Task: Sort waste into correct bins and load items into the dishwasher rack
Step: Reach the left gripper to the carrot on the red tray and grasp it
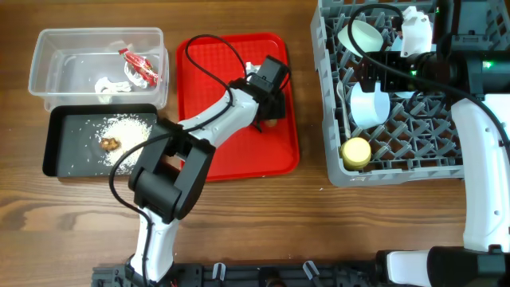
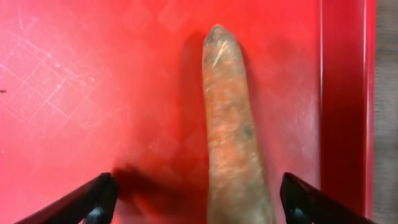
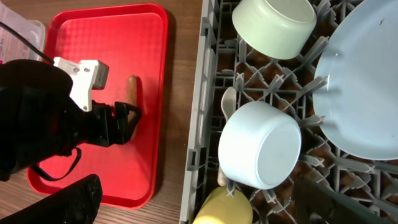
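An orange-brown carrot-like stick [image 2: 233, 124] lies on the flat red tray [image 1: 215, 151], near its right rim. My left gripper [image 2: 197, 190] is open with one jaw on each side of the stick; it also shows in the overhead view [image 1: 269, 108]. My right gripper [image 3: 208, 199] is open and empty above the grey dishwasher rack [image 1: 335, 171]. The rack holds a whitish bowl [image 1: 360, 33], a light blue bowl [image 1: 369, 106], a yellow cup [image 1: 356, 151], a white spoon [image 3: 227, 102] and the pale blue plate [image 3: 367, 81].
The clear tub [image 1: 48, 76] at the far left holds the red wrapper [image 1: 142, 68] and a white scrap [image 1: 107, 86]. The black tray [image 1: 60, 159] in front of it holds rice crumbs [image 1: 127, 126] and a brown lump [image 1: 109, 143].
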Controlling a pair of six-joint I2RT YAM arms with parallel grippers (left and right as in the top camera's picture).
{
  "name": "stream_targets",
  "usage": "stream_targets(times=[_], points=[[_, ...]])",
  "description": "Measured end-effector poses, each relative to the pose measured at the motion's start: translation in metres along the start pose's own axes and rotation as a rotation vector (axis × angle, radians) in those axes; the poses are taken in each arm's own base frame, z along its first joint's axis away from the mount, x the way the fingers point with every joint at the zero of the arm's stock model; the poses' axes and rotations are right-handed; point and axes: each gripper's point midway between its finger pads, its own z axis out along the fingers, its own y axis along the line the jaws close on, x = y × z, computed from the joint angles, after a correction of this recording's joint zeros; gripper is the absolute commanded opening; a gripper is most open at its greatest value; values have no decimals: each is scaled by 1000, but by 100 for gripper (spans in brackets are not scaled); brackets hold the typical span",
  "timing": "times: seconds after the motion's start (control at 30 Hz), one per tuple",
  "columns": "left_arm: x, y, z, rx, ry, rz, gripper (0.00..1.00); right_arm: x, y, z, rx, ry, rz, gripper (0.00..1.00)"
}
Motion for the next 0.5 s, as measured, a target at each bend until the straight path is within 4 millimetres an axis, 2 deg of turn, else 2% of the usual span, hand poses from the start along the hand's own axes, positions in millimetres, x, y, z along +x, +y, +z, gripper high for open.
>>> stream_targets(times=[0.07,0.17,0.5], points=[[-2,0,1,-4,-12,-6,32,1,0,0,0,5,2,100],[-2,0,3,-6,-15,-1,5,2,0,0,-1,8,3,100],[-2,1,-1,-15,-7,-1,4,3,0,0,-1,11,4,100]])
